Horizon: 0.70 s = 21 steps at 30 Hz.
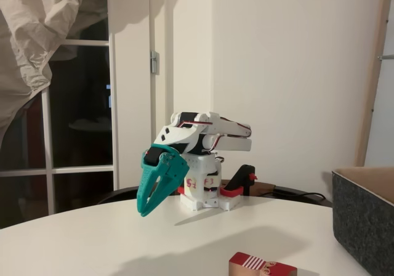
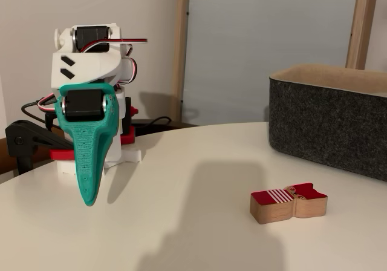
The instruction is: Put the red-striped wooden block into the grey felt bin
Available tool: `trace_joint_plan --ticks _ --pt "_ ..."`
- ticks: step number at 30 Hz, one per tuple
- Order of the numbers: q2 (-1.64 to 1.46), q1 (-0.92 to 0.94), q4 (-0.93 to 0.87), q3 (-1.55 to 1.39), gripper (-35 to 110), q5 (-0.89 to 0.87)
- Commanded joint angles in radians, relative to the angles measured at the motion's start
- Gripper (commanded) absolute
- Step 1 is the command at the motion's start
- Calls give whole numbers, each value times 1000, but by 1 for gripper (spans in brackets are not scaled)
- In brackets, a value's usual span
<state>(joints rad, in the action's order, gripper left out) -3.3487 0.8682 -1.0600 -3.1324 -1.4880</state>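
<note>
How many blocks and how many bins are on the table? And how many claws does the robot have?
Red-striped wooden block: 1
Grey felt bin: 1
Teal claw: 1
Total: 3

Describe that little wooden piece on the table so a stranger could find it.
Start at the big grey felt bin on the white round table. In front of it lies the red-striped wooden block, low and oblong, apart from the bin. Its red top with white stripes marks it out.

Home – round white table (image 1: 92, 239), glazed door (image 1: 80, 122)
</note>
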Motion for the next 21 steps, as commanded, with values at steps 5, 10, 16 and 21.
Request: trace_joint_plan --ticks 5,10,16,21 --pt "-29 17 -15 -12 0 -11" --pt "-29 17 -15 -12 0 -6" --pt "-31 17 -15 -12 0 14" --pt "-31 23 -15 -12 0 32"
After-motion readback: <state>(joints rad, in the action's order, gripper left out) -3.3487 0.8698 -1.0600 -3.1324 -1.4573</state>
